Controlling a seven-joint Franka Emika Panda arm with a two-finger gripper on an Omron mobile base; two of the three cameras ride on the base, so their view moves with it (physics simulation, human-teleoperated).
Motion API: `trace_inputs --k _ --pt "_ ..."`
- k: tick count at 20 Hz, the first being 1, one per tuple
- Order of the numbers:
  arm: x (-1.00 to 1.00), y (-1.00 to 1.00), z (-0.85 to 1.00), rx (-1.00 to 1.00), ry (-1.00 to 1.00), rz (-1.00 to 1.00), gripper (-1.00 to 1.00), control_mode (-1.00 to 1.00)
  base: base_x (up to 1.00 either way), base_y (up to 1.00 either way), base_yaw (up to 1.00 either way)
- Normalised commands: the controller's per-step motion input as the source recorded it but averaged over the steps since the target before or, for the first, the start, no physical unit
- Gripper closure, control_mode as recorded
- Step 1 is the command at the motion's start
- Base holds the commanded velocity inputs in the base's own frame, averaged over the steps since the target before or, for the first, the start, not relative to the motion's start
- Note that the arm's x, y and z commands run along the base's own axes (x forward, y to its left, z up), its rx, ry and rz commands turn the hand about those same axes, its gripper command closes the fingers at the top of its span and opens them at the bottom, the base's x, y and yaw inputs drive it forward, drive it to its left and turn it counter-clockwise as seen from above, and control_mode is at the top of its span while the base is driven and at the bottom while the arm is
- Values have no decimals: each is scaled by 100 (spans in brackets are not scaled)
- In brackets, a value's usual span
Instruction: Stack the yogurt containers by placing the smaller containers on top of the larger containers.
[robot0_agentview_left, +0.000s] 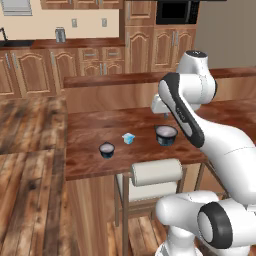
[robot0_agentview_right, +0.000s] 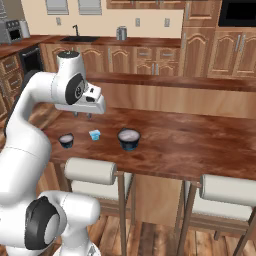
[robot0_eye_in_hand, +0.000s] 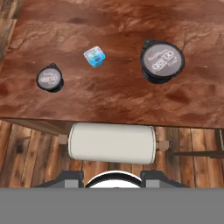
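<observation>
No stacking is done: the narrower cup and pale-blue cup sit apart left of the wide tub on the counter, with the gripper's state indeterminate.

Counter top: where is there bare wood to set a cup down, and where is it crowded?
The counter is bare on the whole stretch beyond the wide dark-blue tub, and behind the cups toward the raised ledge. The three cups sit apart: narrower dark-blue cup, tiny pale-blue cup, then the tub. Only short gaps lie between them.
</observation>
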Motion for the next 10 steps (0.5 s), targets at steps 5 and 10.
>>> trace_inputs --k 5,10 --pt "-21 3 0 -2 0 4 -100 -100 0 0 0" --pt "-32 23 -2 -7 0 6 -100 -100 0 0 0"
